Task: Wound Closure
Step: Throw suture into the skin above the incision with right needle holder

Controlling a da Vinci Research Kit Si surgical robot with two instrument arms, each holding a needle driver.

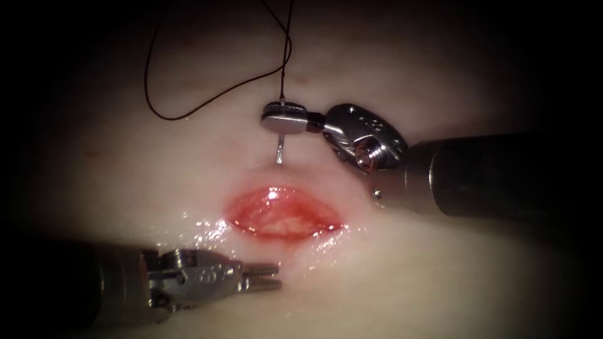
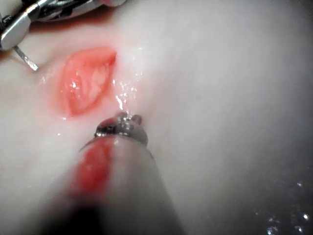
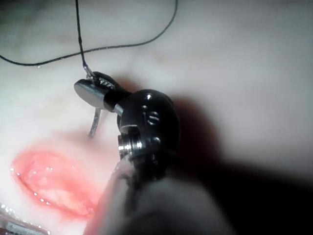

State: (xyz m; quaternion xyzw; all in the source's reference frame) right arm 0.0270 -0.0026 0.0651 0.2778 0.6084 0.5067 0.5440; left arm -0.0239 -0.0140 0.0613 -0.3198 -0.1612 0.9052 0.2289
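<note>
The tissue [image 1: 440, 276] has an open red cut [image 1: 282, 213] lying crosswise. My right tool [image 1: 271, 117] is shut on the curved needle [image 1: 280, 147] close to its thread end, just beyond the cut's far edge. The needle points down, its tip already in the tissue. Dark thread [image 1: 188, 113] runs up from the needle and loops over the far tissue. My left tool [image 1: 276, 277] lies in front of the cut toward its left end, its jaws slightly apart and holding nothing. The right wrist view shows the right tool [image 3: 83, 90], needle [image 3: 94, 122] and cut [image 3: 49, 181].
Wet clear fluid [image 1: 207, 229] glistens along the cut's near edge. In the left wrist view the left tool [image 2: 129, 120] sits beside the cut [image 2: 85, 81], with the needle [image 2: 25, 58] beyond it. Thread [image 3: 98, 49] trails across pale tissue.
</note>
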